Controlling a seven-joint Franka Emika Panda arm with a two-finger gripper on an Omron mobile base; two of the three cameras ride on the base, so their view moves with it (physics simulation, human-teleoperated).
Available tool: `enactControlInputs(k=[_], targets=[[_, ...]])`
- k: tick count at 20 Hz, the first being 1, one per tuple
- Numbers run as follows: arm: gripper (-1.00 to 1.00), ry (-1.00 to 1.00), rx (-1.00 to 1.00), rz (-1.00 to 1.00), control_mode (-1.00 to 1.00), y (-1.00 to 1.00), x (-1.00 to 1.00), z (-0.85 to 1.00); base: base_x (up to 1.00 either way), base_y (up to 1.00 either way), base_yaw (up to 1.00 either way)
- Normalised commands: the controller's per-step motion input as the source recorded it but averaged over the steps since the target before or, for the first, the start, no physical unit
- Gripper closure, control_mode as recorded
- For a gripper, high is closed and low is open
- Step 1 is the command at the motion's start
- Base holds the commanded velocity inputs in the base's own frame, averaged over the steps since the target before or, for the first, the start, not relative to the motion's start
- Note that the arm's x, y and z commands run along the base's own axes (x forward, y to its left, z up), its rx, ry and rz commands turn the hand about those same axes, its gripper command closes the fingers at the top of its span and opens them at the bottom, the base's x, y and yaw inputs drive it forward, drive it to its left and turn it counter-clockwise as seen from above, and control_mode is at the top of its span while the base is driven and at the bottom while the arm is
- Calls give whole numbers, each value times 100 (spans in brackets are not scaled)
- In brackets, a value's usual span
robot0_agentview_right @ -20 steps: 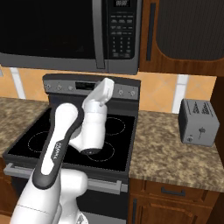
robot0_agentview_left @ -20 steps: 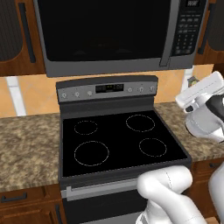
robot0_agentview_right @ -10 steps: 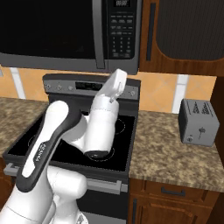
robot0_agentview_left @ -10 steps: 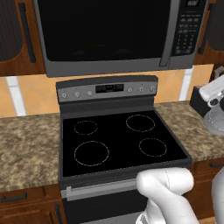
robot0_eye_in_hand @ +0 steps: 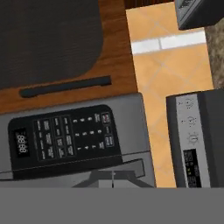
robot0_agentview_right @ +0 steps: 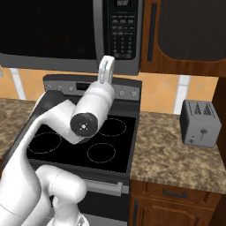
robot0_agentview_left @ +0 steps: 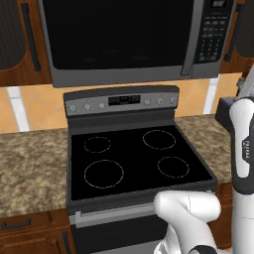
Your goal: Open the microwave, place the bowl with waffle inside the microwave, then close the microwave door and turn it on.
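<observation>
Hanging above the stove (robot0_agentview_left: 134, 154), the microwave (robot0_agentview_left: 124, 39) sits with its door (robot0_agentview_left: 116, 34) closed flat against the body, the dark glass taking up most of the front. Its long grey handle bar (robot0_agentview_left: 191, 37) runs vertically at about 3 o'clock of the glass, and the keypad panel (robot0_agentview_left: 212, 32) lies just beyond it on the same side. In the right base view the same keypad (robot0_agentview_right: 122, 26) stands at 12 o'clock of the raised arm (robot0_agentview_right: 95, 103), whose hand (robot0_agentview_right: 106, 69) points up toward the lower edge of the microwave, just below the keypad. Whether the hand is released or clenched cannot be told: the fingertips are seen from behind there and do not stand out clearly in the hand view.

The hand view is rolled, so the keypad (robot0_eye_in_hand: 65, 135) lies across the lower left, with a wooden cabinet door (robot0_eye_in_hand: 57, 48) and its dark handle (robot0_eye_in_hand: 65, 86) at 12 o'clock of it. The stove's control panel (robot0_eye_in_hand: 190, 140) runs down the frame at 3 o'clock.

A grey toaster (robot0_agentview_right: 199, 122) stands on the speckled counter (robot0_agentview_right: 176, 150) at 3 o'clock of the stove, well apart from the arm. Wooden cabinets flank the microwave on both sides.
</observation>
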Motion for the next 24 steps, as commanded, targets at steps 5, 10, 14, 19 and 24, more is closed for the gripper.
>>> enactControlInputs(k=[5,10,14,19,24], targets=[[100,6,-8,4,-100,1,0,8,0,0,0],[100,-8,-1,1,-100,4,7,-2,0,0,0],[100,11,-17,0,-100,30,35,-2,0,0,0],[100,22,-15,0,-100,24,71,0,0,0,0],[100,7,-2,0,-100,0,58,0,0,0,0]])
